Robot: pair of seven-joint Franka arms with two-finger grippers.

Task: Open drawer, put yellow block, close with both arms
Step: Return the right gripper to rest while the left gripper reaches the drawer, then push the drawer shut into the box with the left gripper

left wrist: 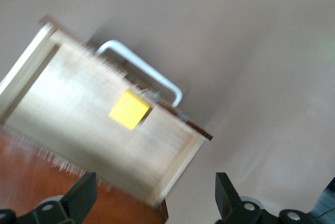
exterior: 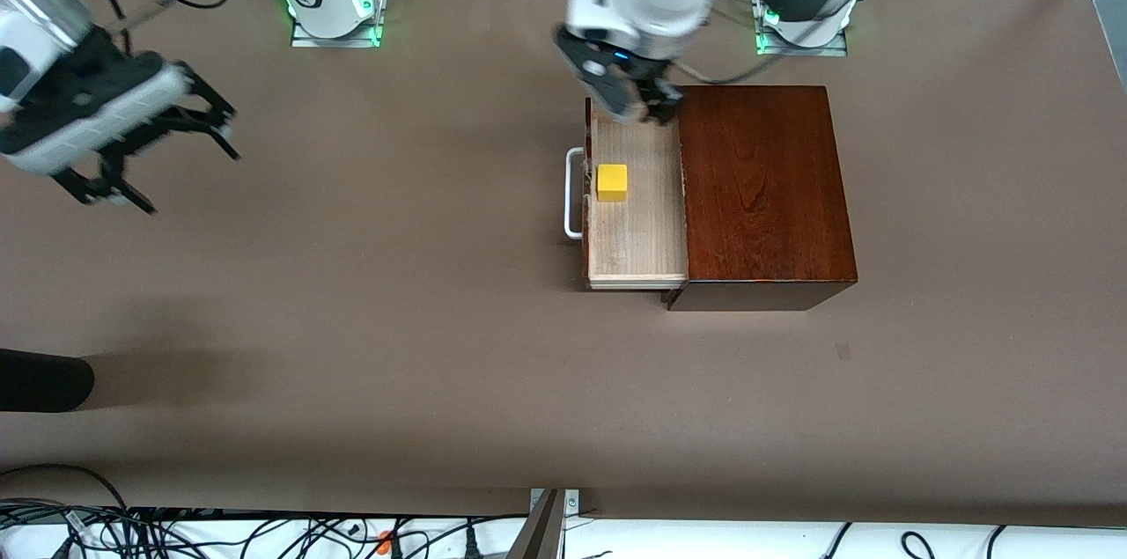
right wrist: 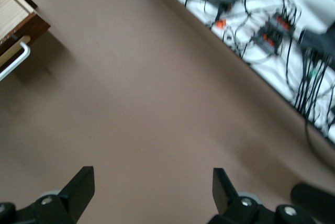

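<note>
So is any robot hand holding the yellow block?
No. Left gripper and right gripper are both open and empty; the yellow block lies in the drawer.

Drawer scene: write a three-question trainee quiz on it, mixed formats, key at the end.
1. True or false: the yellow block lies inside the open drawer.
2. Which end effector is over the drawer's inner end, beside the box? A) left B) right
3. Fill in: the right end effector is over bare ____, fingers spread.

Key: 1 true. 2 A, the left end effector, fingers apart and empty. 3 table.
</note>
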